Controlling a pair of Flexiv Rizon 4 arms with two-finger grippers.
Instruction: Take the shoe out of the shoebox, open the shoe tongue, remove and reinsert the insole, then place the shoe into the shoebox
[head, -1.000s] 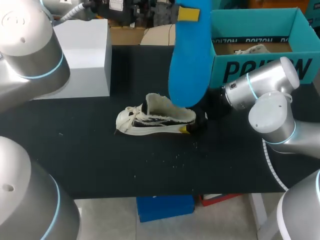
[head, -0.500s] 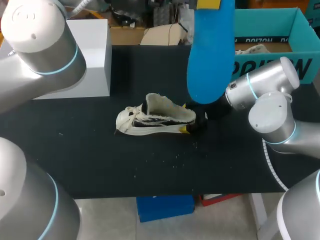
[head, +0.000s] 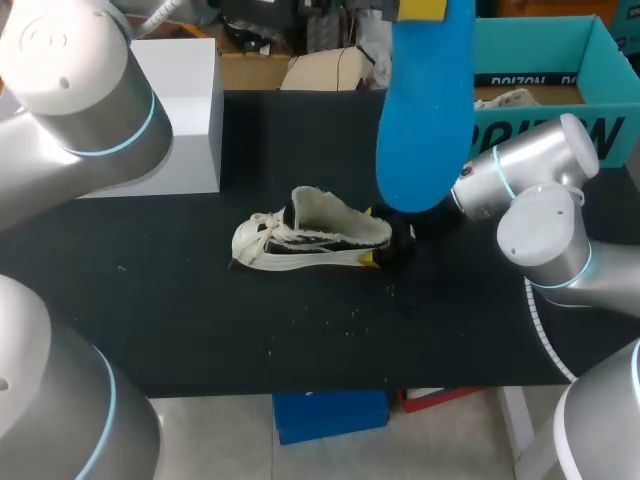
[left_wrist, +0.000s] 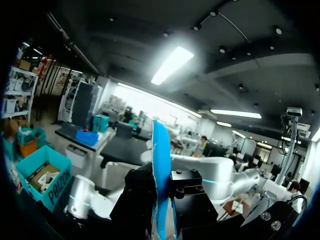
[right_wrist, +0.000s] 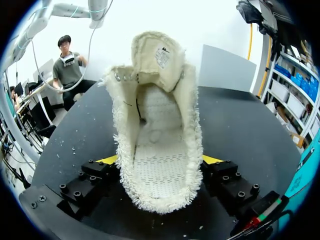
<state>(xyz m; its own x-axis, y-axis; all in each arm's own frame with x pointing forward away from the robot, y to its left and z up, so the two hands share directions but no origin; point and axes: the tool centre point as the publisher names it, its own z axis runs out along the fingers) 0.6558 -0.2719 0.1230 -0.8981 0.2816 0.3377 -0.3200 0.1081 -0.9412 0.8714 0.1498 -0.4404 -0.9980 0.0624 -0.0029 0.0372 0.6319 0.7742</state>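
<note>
While the right tool (right_wrist: 160, 160) squeezes the heel of the cream fuzzy shoe (head: 315, 240) on the black table (head: 180, 330), the left tool (left_wrist: 161, 200) pinches the long blue insole (head: 425, 120) up high. Lower it slowly, likely toe first, into the shoe.

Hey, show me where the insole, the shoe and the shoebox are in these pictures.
insole (head: 425, 130), head view, middle of its blue face.
shoe (right_wrist: 160, 165), right wrist view, the woven floor inside its heel end.
shoebox (head: 540, 50), head view, inner side of its teal back wall.
</note>
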